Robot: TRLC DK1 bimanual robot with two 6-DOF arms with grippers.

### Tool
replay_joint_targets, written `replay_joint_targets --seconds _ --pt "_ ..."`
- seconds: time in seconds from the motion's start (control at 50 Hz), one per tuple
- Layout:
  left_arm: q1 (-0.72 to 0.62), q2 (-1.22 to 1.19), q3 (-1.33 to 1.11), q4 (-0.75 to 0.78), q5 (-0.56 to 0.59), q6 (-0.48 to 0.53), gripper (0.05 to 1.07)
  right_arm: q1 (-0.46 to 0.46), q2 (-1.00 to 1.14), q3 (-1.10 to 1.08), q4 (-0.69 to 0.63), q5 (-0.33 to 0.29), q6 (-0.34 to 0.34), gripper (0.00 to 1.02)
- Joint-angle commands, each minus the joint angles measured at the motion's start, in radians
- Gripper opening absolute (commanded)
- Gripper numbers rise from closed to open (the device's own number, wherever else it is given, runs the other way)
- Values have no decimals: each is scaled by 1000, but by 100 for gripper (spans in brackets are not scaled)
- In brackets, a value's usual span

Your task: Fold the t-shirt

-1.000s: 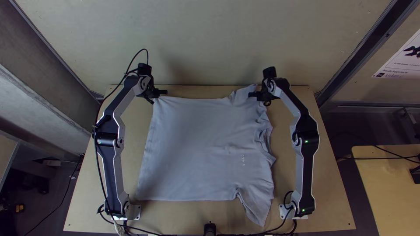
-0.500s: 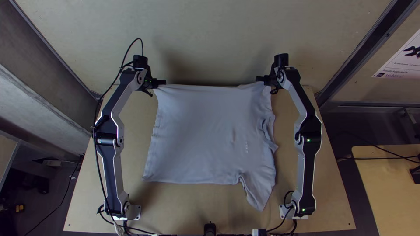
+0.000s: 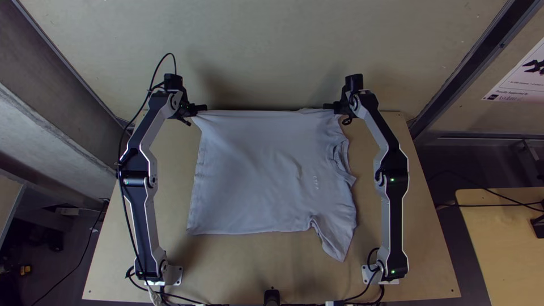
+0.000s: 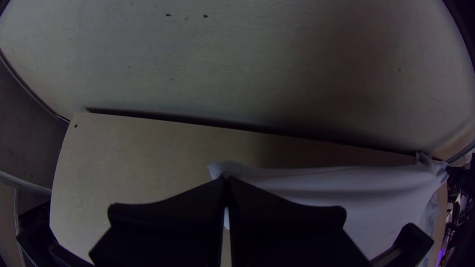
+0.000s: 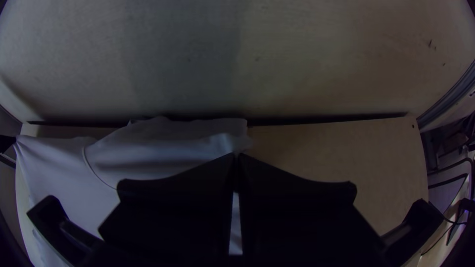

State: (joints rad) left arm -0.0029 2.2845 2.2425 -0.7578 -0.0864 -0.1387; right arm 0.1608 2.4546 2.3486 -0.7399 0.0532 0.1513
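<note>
Back wall (image 3: 255,51): fills upper part of the top view, pale, with soft shadows above both grippers' places.
Table (image 3: 255,269): spans middle and lower part of the frame, light wood, beneath cloth and arms.
T-shirt (image 3: 249,170): lies at the frame's centre, pale grey-blue and spread out, with top edge drawn straight from upper left to upper right corner; lightly creased, with hem (image 3: 195,187) toward frame left.
Side table (image 3: 501,243): cut off by lower right edge of the frame.
Left arm (image 3: 143,209): runs from lower left to upper left, beside the hem.
Right arm (image 3: 392,212): runs from lower right to upper right, beside the collar (image 3: 340,156).
Sleeve (image 3: 339,241): points down and slightly right, at lower right of the cloth.
Left gripper (image 3: 195,110): clenched, grasping the hem-end corner of the t-shirt, upper left of centre; in the left wrist view, pressed together at the tips over cloth.
Right gripper (image 3: 338,110): clenched too, grasping the t-shirt's sleeve-end corner, upper right of centre; in the right wrist view, likewise pressed together.
Chest print (image 3: 316,182): sits right of centre, small and light.
</note>
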Motion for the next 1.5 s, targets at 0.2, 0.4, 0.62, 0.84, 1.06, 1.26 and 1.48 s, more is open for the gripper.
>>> replay_joint_targets --seconds 0.2,0.4,0.62,0.84,1.06,1.26,1.48 --pt "-31 -2 9 -48 5 -2 8 -37 -123 -89 -130 23 -15 2" --pt "-48 -28 -32 -78 5 -2 8 -30 -200 -186 -154 20 -19 2" --pt "-46 -86 -116 -97 7 10 8 -9 -295 -336 -136 20 -18 2" --pt "-35 -175 -230 -90 40 17 8 2 -385 -489 -85 20 -9 2" --pt "-32 -280 -373 -57 66 22 8 16 -474 -621 -50 20 1 2" --pt "-32 -364 -514 -18 79 27 8 31 -546 -762 7 20 10 2" --pt "-42 -442 -679 43 85 28 8 40 -588 -891 68 20 25 2"
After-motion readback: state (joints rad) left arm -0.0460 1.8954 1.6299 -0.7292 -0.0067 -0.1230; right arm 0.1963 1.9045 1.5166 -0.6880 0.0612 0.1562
